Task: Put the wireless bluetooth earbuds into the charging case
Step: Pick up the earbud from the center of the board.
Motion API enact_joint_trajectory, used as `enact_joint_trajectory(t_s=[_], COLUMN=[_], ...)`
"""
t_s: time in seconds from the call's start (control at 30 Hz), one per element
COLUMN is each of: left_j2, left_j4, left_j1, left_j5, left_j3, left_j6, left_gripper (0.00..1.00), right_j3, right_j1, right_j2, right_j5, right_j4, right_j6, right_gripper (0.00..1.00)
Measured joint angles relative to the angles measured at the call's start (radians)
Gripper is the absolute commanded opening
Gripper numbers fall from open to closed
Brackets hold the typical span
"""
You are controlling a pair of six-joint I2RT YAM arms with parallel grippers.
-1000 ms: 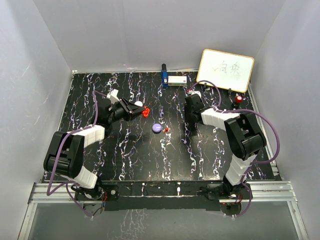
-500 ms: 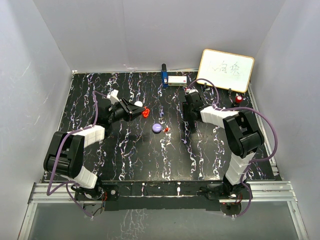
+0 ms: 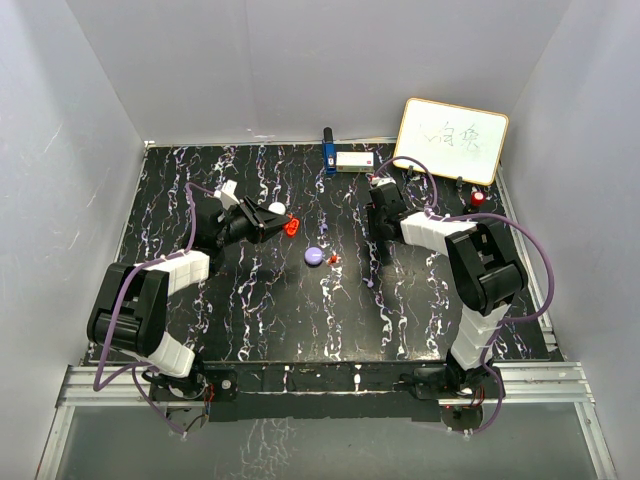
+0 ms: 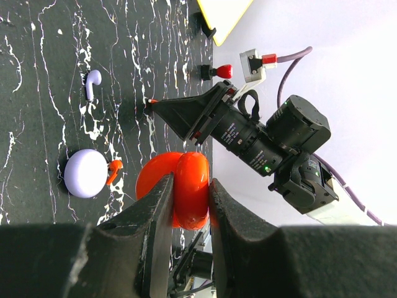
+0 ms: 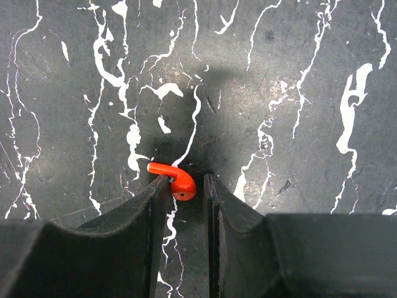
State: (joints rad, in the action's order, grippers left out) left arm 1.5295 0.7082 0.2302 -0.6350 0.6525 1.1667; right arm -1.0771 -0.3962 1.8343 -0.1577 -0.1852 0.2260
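Observation:
My left gripper point(image 4: 191, 180) is shut on an open red charging case point(image 4: 193, 162), held above the table; in the top view the case point(image 3: 291, 225) is left of centre. A lilac case point(image 4: 85, 174) lies on the table with a red earbud point(image 4: 113, 171) beside it, and a pale purple earbud point(image 4: 93, 84) lies farther off. My right gripper point(image 5: 186, 186) points down at the table near the back with its jaws narrow around another red earbud point(image 5: 177, 180). The left finger touches it; a small gap shows at the right finger.
A whiteboard point(image 3: 450, 140) leans at the back right, with a red-capped object point(image 3: 479, 198) beside it. A blue item point(image 3: 328, 150) and a white box point(image 3: 355, 160) stand at the back wall. A white round piece point(image 3: 277, 208) sits by my left gripper.
The right gripper's jaws have narrowed around the red earbud, and that arm has shifted slightly toward the back. The left gripper still holds the red case in about the same place.

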Motion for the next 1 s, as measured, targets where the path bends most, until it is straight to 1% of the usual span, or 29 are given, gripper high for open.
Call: enact_joint_trajectory(t_s=[0.13,0.2,0.33,0.47,0.6,0.7,0.87,1.0], left_j2=[0.0,0.0,0.0,0.0,0.0,0.001,0.019,0.039], left_j4=[0.0,0.0,0.0,0.0,-0.001,-0.01,-0.039,-0.06], left_j1=[0.0,0.0,-0.002,-0.002,-0.002,-0.002,-0.002,-0.002], left_j5=[0.0,0.0,0.0,0.0,0.0,0.001,0.003,0.004], left_j3=[0.0,0.0,0.0,0.0,0.0,0.003,0.049,0.092], left_j6=[0.0,0.0,0.0,0.0,0.001,0.003,0.009,0.014], left_gripper=[0.0,0.0,0.0,0.0,0.0,0.0,0.0,0.0], right_j3=[0.001,0.002,0.002,0.002,-0.002,-0.029,-0.148,-0.239], right_j1=[0.0,0.0,0.0,0.0,-0.003,-0.025,-0.11,-0.191], right_j2=[0.0,0.0,0.0,0.0,-0.001,-0.001,-0.001,-0.002], right_j5=[0.0,0.0,0.0,0.0,-0.004,-0.028,-0.105,-0.191], right_j4=[0.001,0.003,0.004,0.004,-0.005,-0.056,-0.14,-0.16], right_j6=[0.002,0.004,0.009,0.009,0.003,-0.021,-0.087,-0.15], right_gripper=[0.22,0.18,0.14,0.03,0.02,0.0,0.0,0.0])
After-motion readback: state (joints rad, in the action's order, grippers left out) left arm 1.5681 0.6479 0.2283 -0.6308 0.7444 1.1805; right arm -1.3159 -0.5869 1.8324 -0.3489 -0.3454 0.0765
